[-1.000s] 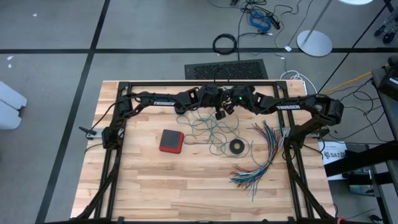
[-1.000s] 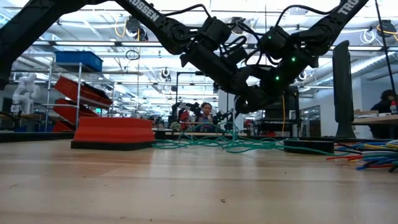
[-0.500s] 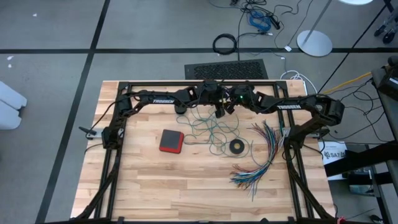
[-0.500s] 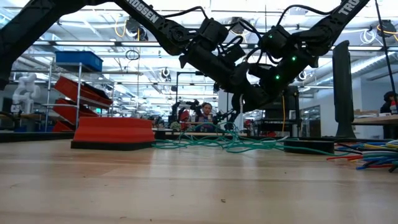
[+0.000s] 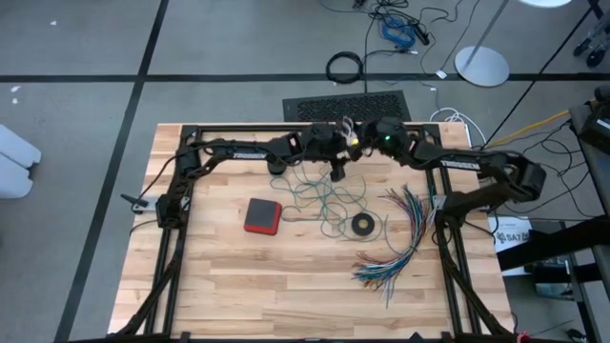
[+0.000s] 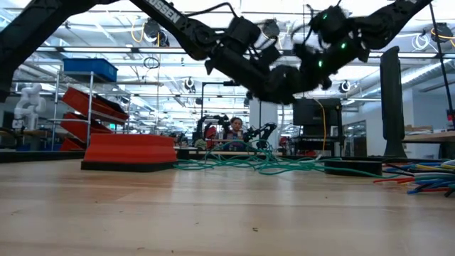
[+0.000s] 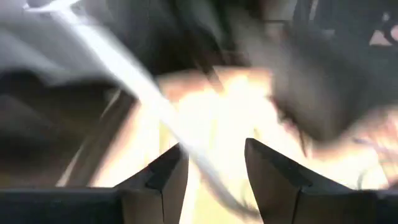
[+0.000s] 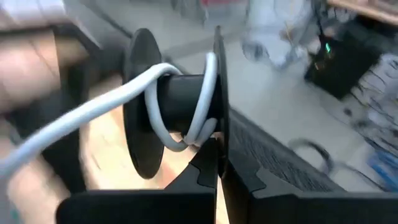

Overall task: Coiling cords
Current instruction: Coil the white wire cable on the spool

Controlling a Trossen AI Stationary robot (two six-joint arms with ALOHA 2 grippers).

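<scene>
A small black spool (image 8: pixel 180 99) carries a turn or two of the white cord (image 8: pixel 93 109) on its hub. My right gripper (image 8: pixel 214 152) is shut on it, raised over the table's far middle (image 5: pixel 351 131). From the spool the white cord runs off toward my left gripper (image 7: pixel 214 162). That gripper is open just beside it (image 5: pixel 338 170), and the blurred cord (image 7: pixel 149 99) passes between its fingers. The teal-green cord (image 5: pixel 324 198) (image 6: pixel 266 165) lies in a loose tangle on the table below both grippers. My right gripper pinches the rim of one spool flange (image 8: pixel 218 134) between its two fingers, which come at the rim edge-on. The spool is lifted clear of the table, its axis lying across the fingers, and the white cord trails away from the hub. My left gripper has the white cord between its open fingers; I cannot tell whether it touches them.
A red pad (image 5: pixel 262 215) lies left of the tangle, and a black tape-like ring (image 5: pixel 362 225) lies right of it. A fanned bundle of multicoloured wires (image 5: pixel 400 238) fills the right side. A black frame rail (image 5: pixel 238 128) runs along the far edge. Bare wood lies near the front edge.
My right gripper has risen and drawn toward the table's far edge, carrying the spool up with it and tipping a little. The teal-green tangle has stayed where it was.
</scene>
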